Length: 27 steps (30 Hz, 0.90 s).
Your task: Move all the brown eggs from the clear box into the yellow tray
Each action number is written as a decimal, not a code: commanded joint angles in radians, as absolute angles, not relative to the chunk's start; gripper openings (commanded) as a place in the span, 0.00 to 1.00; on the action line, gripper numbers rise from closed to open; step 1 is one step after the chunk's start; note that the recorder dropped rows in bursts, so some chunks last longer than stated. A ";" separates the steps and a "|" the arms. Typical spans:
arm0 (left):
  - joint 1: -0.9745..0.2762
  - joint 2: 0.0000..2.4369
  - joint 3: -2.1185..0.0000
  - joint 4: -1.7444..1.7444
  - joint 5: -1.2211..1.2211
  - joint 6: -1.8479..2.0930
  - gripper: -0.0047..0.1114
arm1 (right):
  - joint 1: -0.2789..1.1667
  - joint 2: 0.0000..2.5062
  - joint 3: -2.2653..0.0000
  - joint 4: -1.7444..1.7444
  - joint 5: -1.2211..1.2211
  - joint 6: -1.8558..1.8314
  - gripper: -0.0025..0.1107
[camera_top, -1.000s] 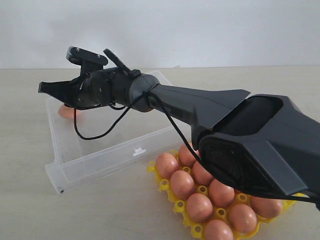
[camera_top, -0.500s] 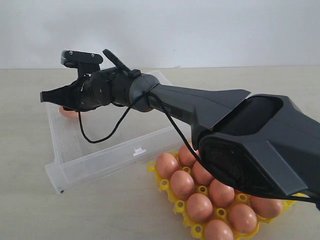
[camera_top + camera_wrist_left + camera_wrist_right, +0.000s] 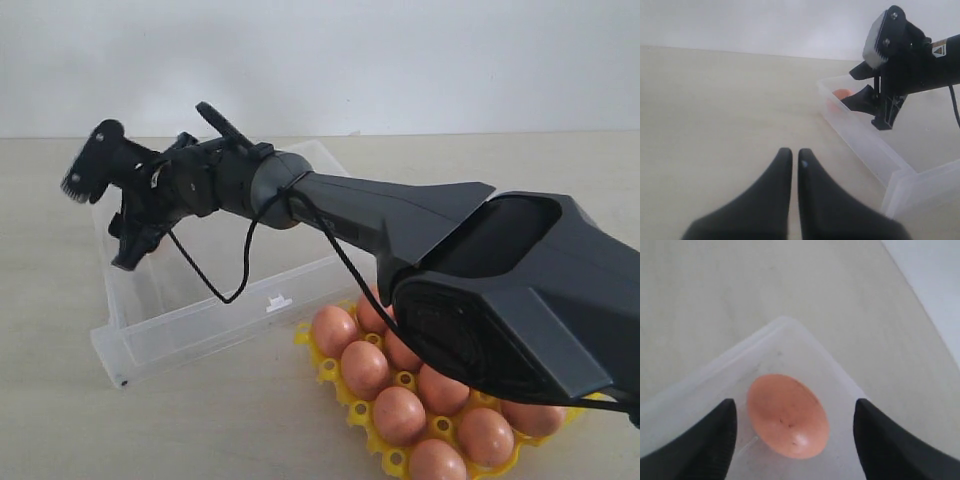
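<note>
Brown egg (image 3: 787, 415), one only, lying on its side in a corner of the box (image 3: 200, 335); smooth, orange-brown, faintly speckled, small glossy highlight. Hidden behind the right gripper (image 3: 122, 240) in the exterior view, upper left of frame. More eggs (image 3: 400, 415) of the same colour seated in the tray (image 3: 327, 370), lower centre to lower right, partly covered by the arm (image 3: 480, 270).

Right fingers (image 3: 705, 440) spread wide, either side of the egg, a gap on each side, not touching it; pointing down into the box. Left gripper (image 3: 794, 155) off to the side above bare table, fingers pressed almost together, nothing between.

Box translucent, low-walled, small latch tab on the front wall, near the centre. Tray bright yellow, just beside the box's front right end.

Table (image 3: 500, 180) pale beige, matte, faint grain. Plain white wall (image 3: 400, 60) behind, across the top of frame.
</note>
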<state>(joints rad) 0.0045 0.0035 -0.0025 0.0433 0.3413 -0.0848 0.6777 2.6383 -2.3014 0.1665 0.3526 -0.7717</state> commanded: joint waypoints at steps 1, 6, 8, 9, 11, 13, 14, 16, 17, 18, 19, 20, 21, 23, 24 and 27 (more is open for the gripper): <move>0.008 0.000 0.000 0.041 0.337 -0.086 0.08 | 0.696 2.626 -2.308 0.181 0.341 -1.090 0.55; 0.008 0.000 0.000 0.041 0.337 -0.086 0.08 | 0.696 2.626 -2.308 0.181 0.366 -1.083 0.55; 0.008 0.000 0.000 0.041 0.337 -0.086 0.08 | 0.696 2.627 -2.308 0.181 0.375 -1.083 0.55; 0.008 0.000 0.000 0.041 0.337 -0.086 0.08 | 0.696 2.630 -2.308 0.181 0.375 -1.083 0.55; 0.008 0.000 0.000 0.041 0.337 -0.086 0.08 | 0.696 2.644 -2.308 0.179 0.350 -1.083 0.55; 0.008 0.000 0.000 0.041 0.337 -0.086 0.08 | 0.689 2.664 -2.308 0.179 0.325 -1.077 0.55; 0.008 0.000 0.000 0.041 0.337 -0.086 0.08 | 0.687 2.675 -2.308 0.179 0.323 -1.062 0.55; 0.008 0.000 0.000 0.041 0.337 -0.086 0.08 | 0.679 2.700 -2.308 0.179 0.315 -1.033 0.55; 0.008 0.000 0.000 0.041 0.337 -0.086 0.08 | 0.677 2.705 -2.308 0.179 0.315 -1.028 0.55; 0.008 0.000 0.000 0.041 0.337 -0.086 0.08 | 0.675 2.713 -2.308 0.179 0.319 -1.023 0.55; 0.008 0.000 0.000 0.041 0.337 -0.086 0.08 | 0.675 2.713 -2.308 0.181 0.323 -1.016 0.55; 0.008 0.000 0.000 0.041 0.337 -0.086 0.08 | 0.675 2.717 -2.308 0.181 0.324 -0.998 0.55; 0.008 0.000 0.000 0.041 0.337 -0.086 0.08 | 0.675 2.719 -2.308 0.181 0.318 -0.974 0.53; 0.008 0.000 0.000 0.041 0.337 -0.086 0.08 | 0.677 2.723 -2.308 0.181 0.318 -0.913 0.45; 0.008 0.000 0.000 0.041 0.337 -0.086 0.08 | 0.675 2.723 -2.308 0.181 0.323 -0.868 0.39; 0.008 0.000 0.000 0.041 0.337 -0.086 0.08 | 0.673 2.723 -2.308 0.178 0.322 -0.695 0.23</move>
<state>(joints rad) 0.0045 0.0035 -0.0025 0.0433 0.3413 -0.0848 0.6787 2.7102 -2.3111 0.1844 0.2799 -0.8397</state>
